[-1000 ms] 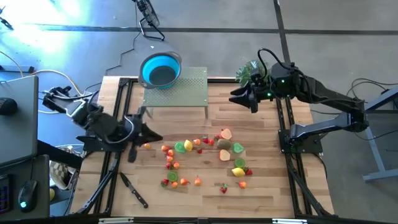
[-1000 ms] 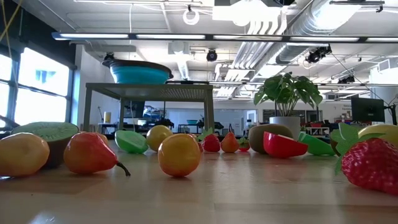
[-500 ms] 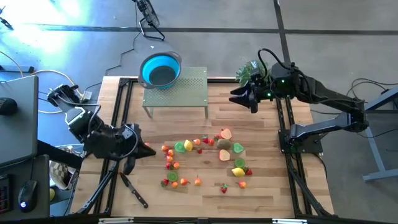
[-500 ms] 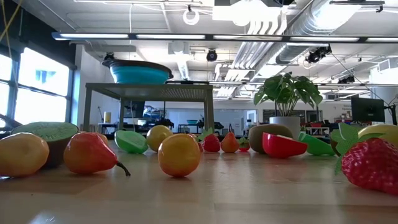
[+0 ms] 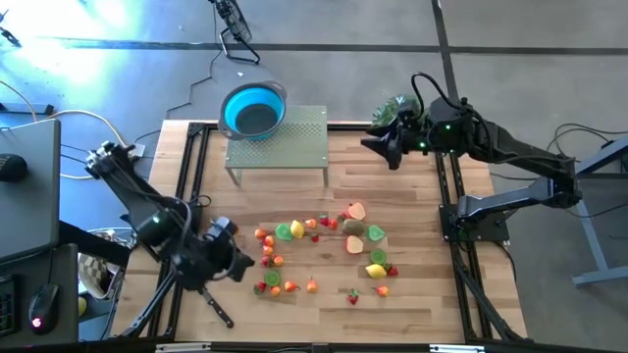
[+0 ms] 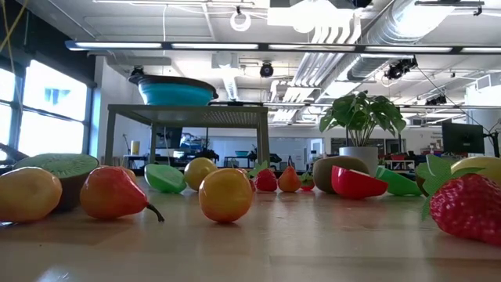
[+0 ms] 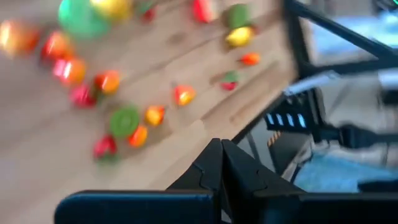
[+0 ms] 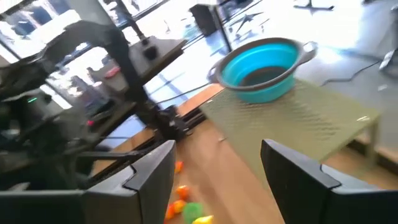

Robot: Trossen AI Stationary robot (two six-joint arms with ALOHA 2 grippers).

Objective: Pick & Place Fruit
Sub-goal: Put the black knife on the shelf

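Observation:
Several small toy fruit pieces (image 5: pixel 324 245), red, orange, yellow, green and brown, lie scattered on the wooden table; in the low view they stand in a row (image 6: pixel 225 194). My left gripper (image 5: pixel 245 267) is shut and empty, hovering at the left edge of the fruit cluster. Its closed fingertips (image 7: pixel 221 163) point down at a slant over blurred fruit (image 7: pixel 124 120). My right gripper (image 5: pixel 378 149) waits open and empty near the far right of the table, its fingers (image 8: pixel 152 177) set wide apart. A blue bowl (image 5: pixel 253 110) rests on a green perforated stand (image 5: pixel 285 147).
A leafy potted plant (image 5: pixel 392 110) stands at the far right, next to my right gripper. A black-handled knife (image 5: pixel 211 299) lies near the front left, just beside my left arm. The stand (image 8: pixel 311 118) with the bowl (image 8: pixel 264 65) takes up the far middle.
My left gripper has swung from the left side toward the table's near edge and the fruit, sinking as it went. It has rolled about its own axis and stayed shut.

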